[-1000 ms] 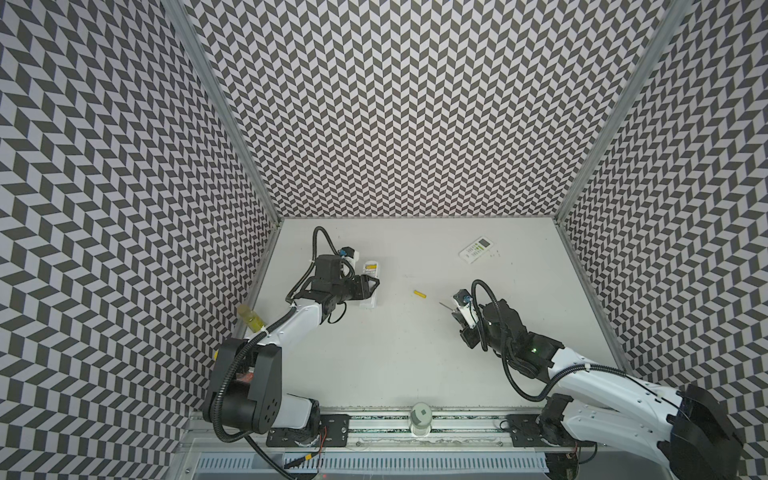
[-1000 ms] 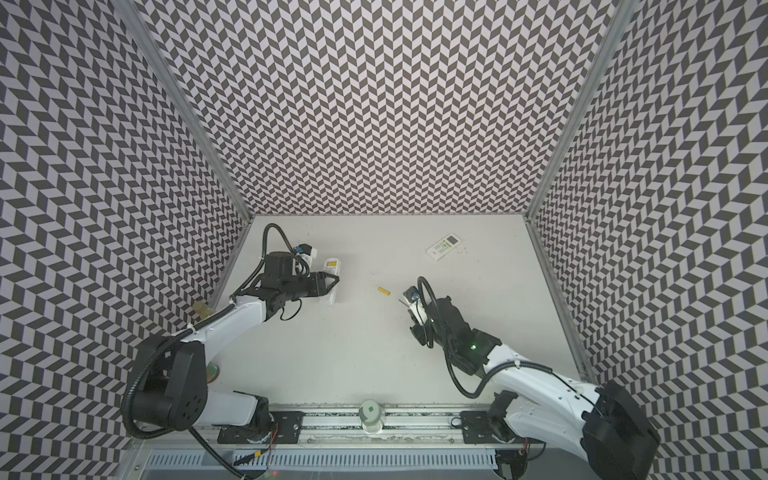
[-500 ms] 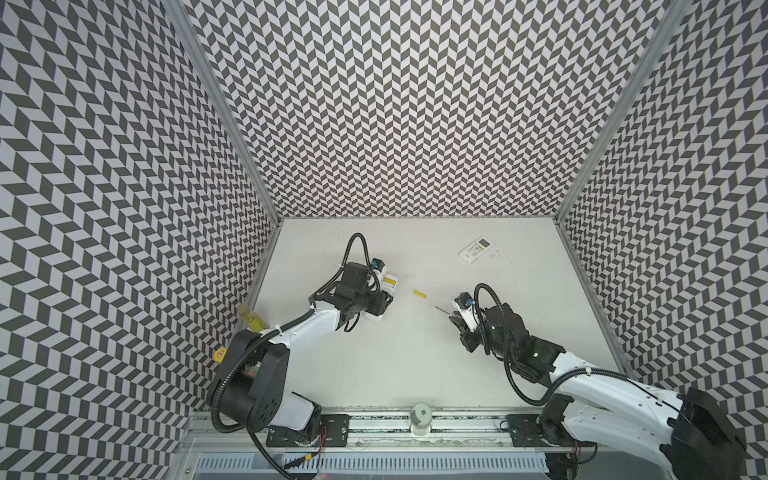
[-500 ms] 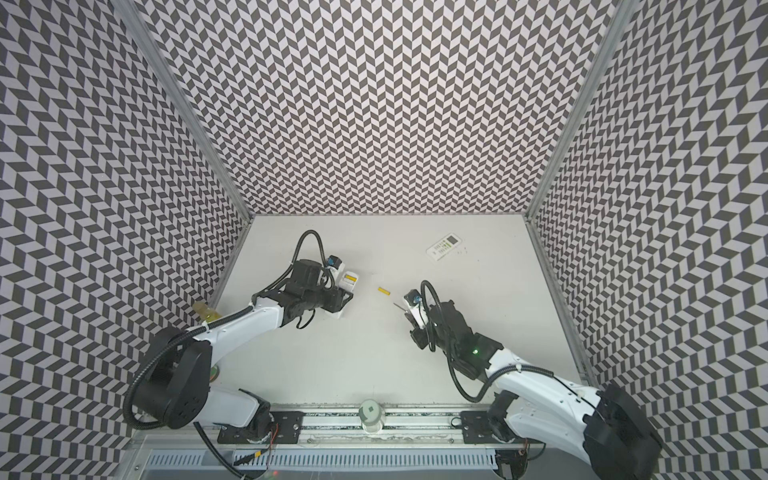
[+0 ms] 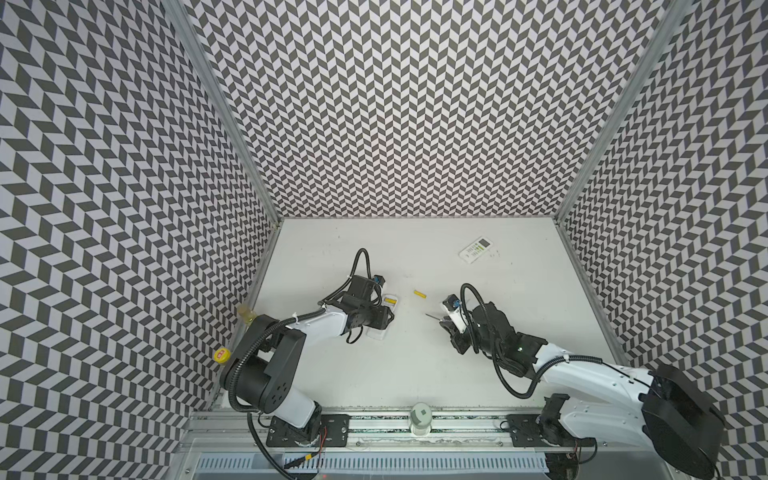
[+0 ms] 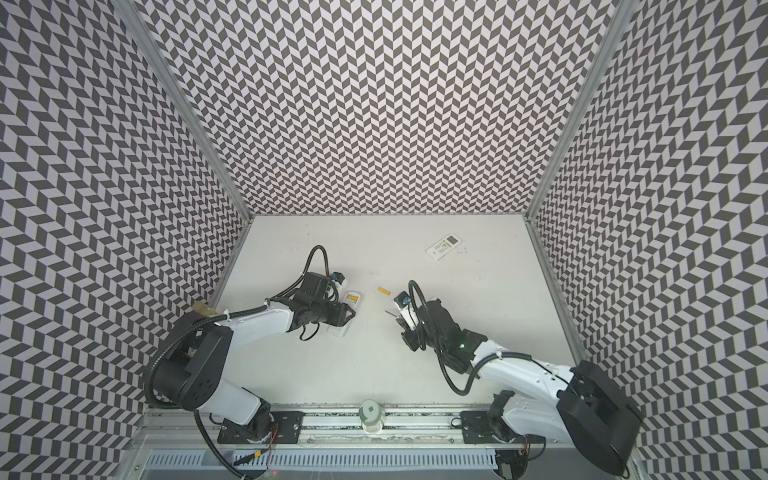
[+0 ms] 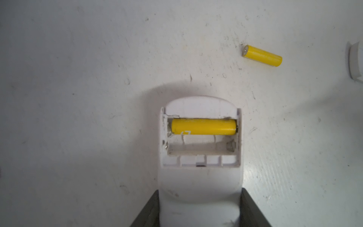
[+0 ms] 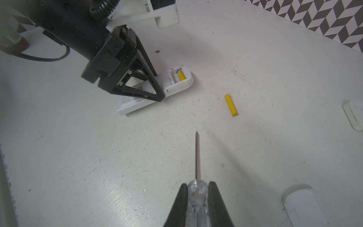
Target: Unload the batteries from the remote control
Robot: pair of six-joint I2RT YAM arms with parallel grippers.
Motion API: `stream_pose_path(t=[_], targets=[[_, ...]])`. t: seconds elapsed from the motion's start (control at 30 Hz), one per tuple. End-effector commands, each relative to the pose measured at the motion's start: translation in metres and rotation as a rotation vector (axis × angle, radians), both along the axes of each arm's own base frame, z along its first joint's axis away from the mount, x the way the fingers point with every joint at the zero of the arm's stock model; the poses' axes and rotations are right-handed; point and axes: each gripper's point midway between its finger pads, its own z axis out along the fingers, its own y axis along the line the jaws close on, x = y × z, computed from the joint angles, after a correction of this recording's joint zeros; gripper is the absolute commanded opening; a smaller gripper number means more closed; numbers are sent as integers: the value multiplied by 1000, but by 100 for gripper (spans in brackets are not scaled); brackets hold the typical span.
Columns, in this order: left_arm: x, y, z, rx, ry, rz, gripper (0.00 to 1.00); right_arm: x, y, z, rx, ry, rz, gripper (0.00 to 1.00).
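Left claw [image 7: 199, 211] clamps the remote [image 7: 200, 180]; its 1 seated battery [image 7: 203, 126] lies crosswise, well left of the right claw [image 8: 197, 188] (clamped on a screwdriver [image 8: 197, 157]).

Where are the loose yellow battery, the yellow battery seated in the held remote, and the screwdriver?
loose yellow battery [image 7: 262, 55], left wrist view, middle of its body.
seated yellow battery [image 7: 203, 127], left wrist view, middle of its body, in the remote [image 7: 200, 182].
screwdriver [image 8: 198, 169], right wrist view, on the metal shaft.
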Motion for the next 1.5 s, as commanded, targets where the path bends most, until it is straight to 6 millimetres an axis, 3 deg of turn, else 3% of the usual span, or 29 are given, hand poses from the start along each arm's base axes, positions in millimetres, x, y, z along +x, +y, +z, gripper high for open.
stream_pose_path(t=[0.0, 0.2, 0.4, 0.67, 1.0, 1.27, 1.47], targets=[[1, -9, 11, -45, -36, -4, 28, 7, 18, 20, 74, -33, 10, 0], [6, -6, 21, -58, -69, 5, 59, 11, 28, 9, 55, -6, 15, 0], [12, -4, 36, -95, -92, 13, 71, 17, 37, 3, 31, -1, 30, 0], [25, 10, 67, -125, -181, 24, 80, 23, 52, -4, 23, 18, 45, 0], [49, 55, 111, -102, -347, 89, 99, 30, 72, -23, -7, 55, 82, 0], [72, 106, 156, -1, -484, 165, 100, 44, 84, -33, -53, 51, 91, 0], [72, 112, 166, 53, -510, 141, 100, 55, 94, -43, -88, 59, 90, 0]])
